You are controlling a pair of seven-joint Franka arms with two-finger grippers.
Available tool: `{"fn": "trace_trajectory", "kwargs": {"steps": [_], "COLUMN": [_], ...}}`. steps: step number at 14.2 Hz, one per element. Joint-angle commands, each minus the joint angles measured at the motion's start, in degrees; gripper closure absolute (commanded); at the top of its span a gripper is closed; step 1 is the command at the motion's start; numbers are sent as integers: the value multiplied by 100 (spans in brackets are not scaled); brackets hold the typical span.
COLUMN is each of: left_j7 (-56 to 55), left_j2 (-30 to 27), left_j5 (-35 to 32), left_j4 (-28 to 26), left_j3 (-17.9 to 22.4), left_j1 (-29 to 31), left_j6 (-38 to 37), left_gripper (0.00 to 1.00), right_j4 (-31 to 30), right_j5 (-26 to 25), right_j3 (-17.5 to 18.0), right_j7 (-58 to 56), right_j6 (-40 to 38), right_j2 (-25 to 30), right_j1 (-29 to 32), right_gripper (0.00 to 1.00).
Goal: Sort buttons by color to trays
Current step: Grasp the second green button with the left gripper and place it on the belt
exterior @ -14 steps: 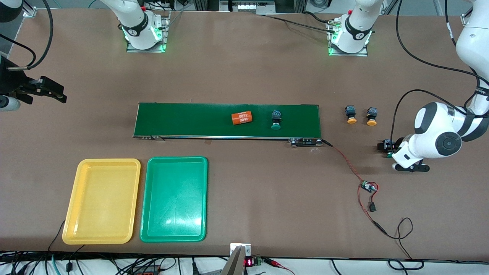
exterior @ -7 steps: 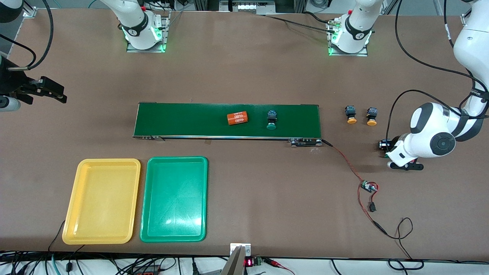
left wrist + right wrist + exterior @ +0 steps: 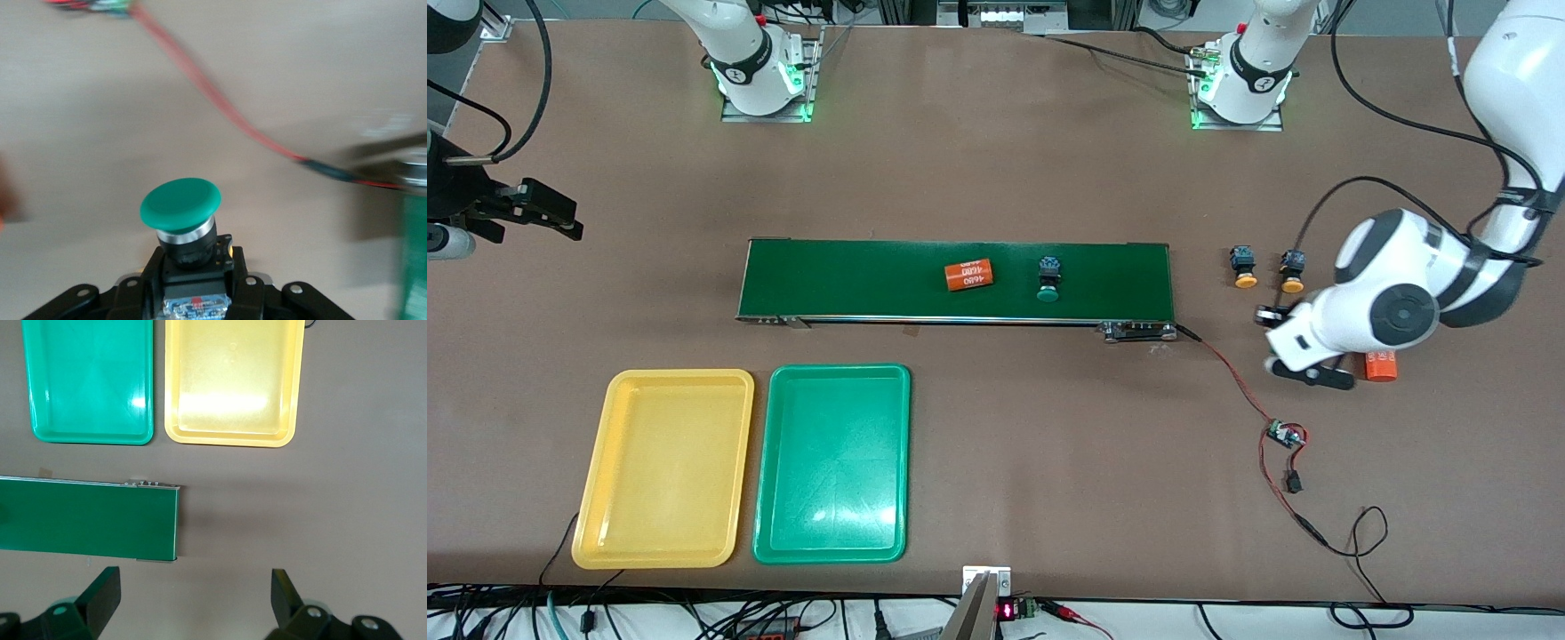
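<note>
My left gripper [image 3: 1267, 316] is shut on a green-capped button [image 3: 180, 203], held by its dark body over the bare table just in front of the two yellow-capped buttons [image 3: 1243, 267] [image 3: 1293, 271]. In the left wrist view the gripper [image 3: 193, 283] clamps the button's body. A second green-capped button [image 3: 1048, 277] rides on the dark green belt [image 3: 854, 276]. The yellow tray [image 3: 665, 468] and the green tray [image 3: 834, 462] lie empty, nearer the front camera than the belt; both show in the right wrist view [image 3: 230, 380] [image 3: 90, 380]. My right gripper [image 3: 560, 218] [image 3: 193, 587] waits open and empty at the right arm's end.
An orange cylinder [image 3: 970, 275] lies on the belt beside the green-capped button. Another orange cylinder [image 3: 1381, 366] lies on the table under the left arm. A red cable with a small circuit board [image 3: 1284, 436] runs from the belt's end toward the front camera.
My left gripper has lifted the green-capped button and carried it toward the belt, uncovering an orange cylinder. The belt's cylinder and button have drifted toward the right arm's end. The right arm is still.
</note>
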State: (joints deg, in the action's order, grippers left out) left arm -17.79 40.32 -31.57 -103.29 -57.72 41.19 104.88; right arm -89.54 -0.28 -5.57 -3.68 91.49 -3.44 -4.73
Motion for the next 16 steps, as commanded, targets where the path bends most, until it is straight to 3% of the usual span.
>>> {"fn": "trace_trajectory", "kwargs": {"steps": [1, 5, 9, 11, 12, 13, 14, 16], "left_j7": [-381, -1594, -1903, -2087, -2167, -2289, -2404, -2449], "left_j2": [-24, 107, 274, 292, 284, 284, 249, 170], "left_j5": [605, 704, 713, 713, 713, 713, 713, 722], "left_j4": [-7, -43, -182, -279, -280, -280, -271, -166], "left_j3": [15, 33, 42, 42, 42, 33, 24, -81], "left_j1": [-600, -1594, -1860, -1982, -1983, -1974, -1957, -1878], "left_j6": [-38, 304, 681, 788, 771, 736, 700, 482], "left_gripper": [83, 84, 82, 74, 64, 37, 0, 0], "right_j4": [-54, -54, -2, -10, -11, -11, -2, -2], "right_j5": [-78, -60, -86, -87, -78, -78, -60, -34], "right_j3": [3, 12, 3, 3, 3, 3, 3, -23], "right_j7": [60, 69, 52, 34, 52, 60, 60, 69], "right_j6": [26, 44, 70, 53, 53, 53, 27, 18], "right_j2": [28, -7, -86, -95, -95, -95, -95, -87], "right_j1": [7, -2, 25, 25, 25, 25, 25, 34], "right_gripper": [0, 0, 0, 0, 0, 0, 0, 0]}}
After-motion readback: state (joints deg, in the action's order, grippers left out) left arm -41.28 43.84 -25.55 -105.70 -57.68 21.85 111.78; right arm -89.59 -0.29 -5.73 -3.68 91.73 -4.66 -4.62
